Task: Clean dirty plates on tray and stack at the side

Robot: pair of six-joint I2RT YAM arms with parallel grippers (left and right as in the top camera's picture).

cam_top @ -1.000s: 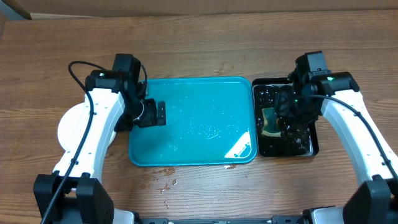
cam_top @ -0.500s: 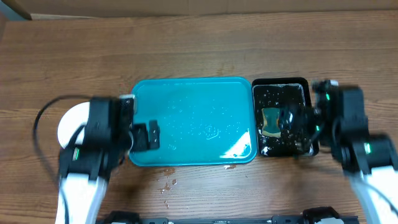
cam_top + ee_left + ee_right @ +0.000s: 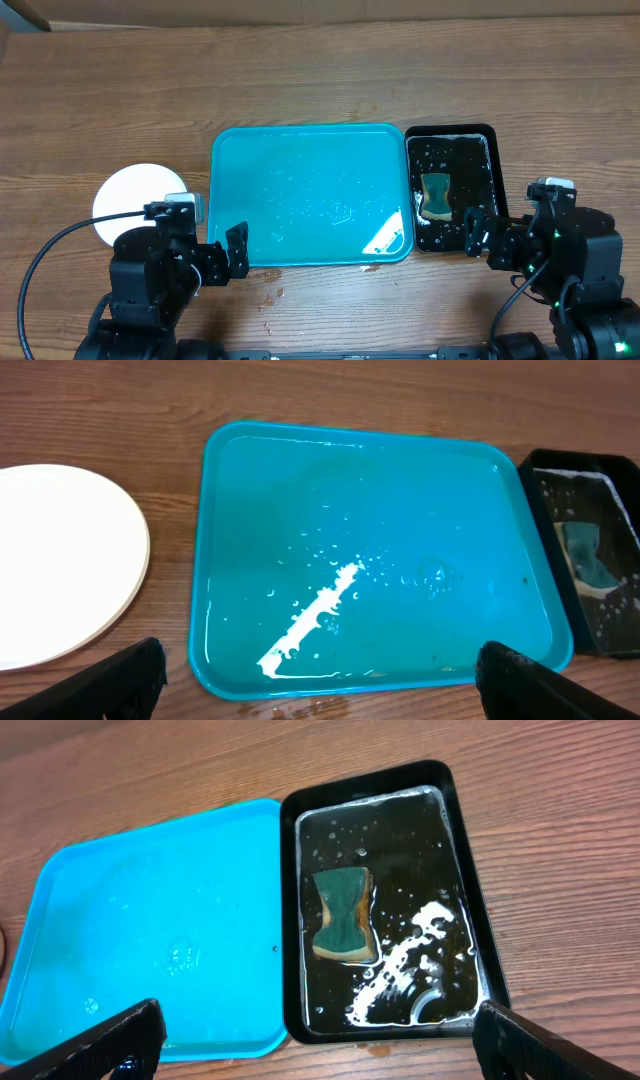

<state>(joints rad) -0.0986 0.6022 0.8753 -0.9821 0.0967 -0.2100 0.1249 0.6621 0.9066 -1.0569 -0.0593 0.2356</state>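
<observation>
A: Looking for the plates (image 3: 135,197) first.

B: Found near the left edge of the tabletop (image 3: 320,80), off the tray (image 3: 300,160), just beside its left rim but apart from it. Showing one white round face on top; cannot tell the count beneath. Partly covered at the near side by the left arm.

A: And inside the tray?

B: Holding scattered water drops and a white streak of glare. Lying about mid-tabletop, long side running left to right.

A: Further right?

B: Close against the tray's right rim, a black tub (image 3: 460,160), wet and sudsy inside, with a green sponge (image 3: 436,195) lying flat near its middle.

A: Anything in the way?

B: Just a few water drops (image 3: 268,295) on the wood by the tray's near rim, plus a black cable (image 3: 45,265) looping toward the near-left corner.

A: Tools?

B: Left tool (image 3: 236,252) released, fingers spread wide, hanging over the tray's near-left corner, gripping nothing. Right tool (image 3: 472,232) likewise spread and empty, over the tub's near end.
</observation>
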